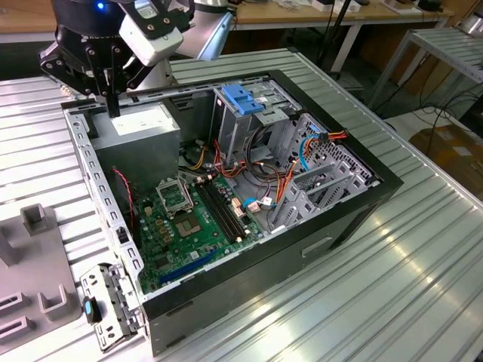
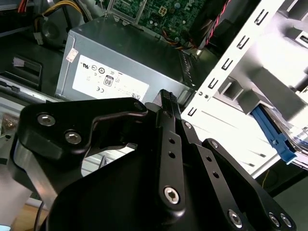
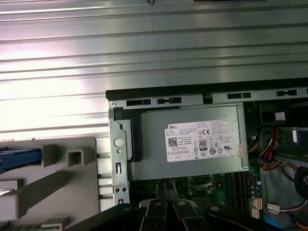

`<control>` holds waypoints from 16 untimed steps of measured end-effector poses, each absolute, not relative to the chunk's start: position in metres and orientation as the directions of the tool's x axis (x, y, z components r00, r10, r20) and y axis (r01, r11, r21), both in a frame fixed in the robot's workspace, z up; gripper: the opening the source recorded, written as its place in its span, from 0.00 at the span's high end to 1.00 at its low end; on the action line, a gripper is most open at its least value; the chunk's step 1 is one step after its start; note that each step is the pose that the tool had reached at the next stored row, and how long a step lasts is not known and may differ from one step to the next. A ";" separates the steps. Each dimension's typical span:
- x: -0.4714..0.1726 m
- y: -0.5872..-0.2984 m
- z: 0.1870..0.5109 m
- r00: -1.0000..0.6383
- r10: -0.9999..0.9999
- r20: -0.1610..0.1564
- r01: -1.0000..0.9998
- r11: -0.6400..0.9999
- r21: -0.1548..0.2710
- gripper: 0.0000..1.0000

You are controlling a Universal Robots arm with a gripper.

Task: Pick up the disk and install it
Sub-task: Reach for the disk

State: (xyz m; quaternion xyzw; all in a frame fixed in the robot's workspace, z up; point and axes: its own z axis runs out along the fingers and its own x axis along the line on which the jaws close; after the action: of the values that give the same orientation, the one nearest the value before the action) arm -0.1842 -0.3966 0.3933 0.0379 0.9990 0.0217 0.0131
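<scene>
My gripper [image 1: 113,105] hangs over the far corner of the open computer case [image 1: 98,188], at the exterior view's left. It is just above the grey power-supply box [image 1: 136,128]. Its black fingers [image 2: 166,96] stand pressed together with nothing between them, and they also show in the first wrist view [image 3: 166,191]. A blue strip [image 3: 19,159] lies by the grey holder [image 3: 62,183] outside the case and appears again in the second wrist view [image 2: 272,134]. I cannot tell whether it belongs to the disk. The disk's body is only partly in view.
Inside the case are a metal drive cage with a blue plastic top [image 1: 241,102], a green motherboard [image 1: 189,219] and loose orange and blue cables [image 1: 302,158]. A metal bracket [image 1: 109,305] lies beside the case. The ribbed metal table [image 1: 392,286] surrounds everything.
</scene>
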 end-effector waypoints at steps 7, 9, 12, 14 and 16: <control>-0.191 -0.396 0.393 -0.997 0.076 -0.024 0.075 0.996 0.044 0.89; -0.193 -0.396 0.393 -0.997 0.076 -0.024 0.075 0.996 0.044 0.89; -0.196 -0.396 0.393 -0.997 0.076 -0.024 0.075 0.996 0.044 0.89; -0.199 -0.396 0.393 -0.997 0.076 -0.025 0.075 0.996 0.044 0.89; -0.201 -0.396 0.393 -0.997 0.076 -0.024 0.075 0.996 0.044 0.89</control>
State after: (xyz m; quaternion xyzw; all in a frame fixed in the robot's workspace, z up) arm -0.2014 -0.3963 0.3933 0.0379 0.9990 0.0217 0.0131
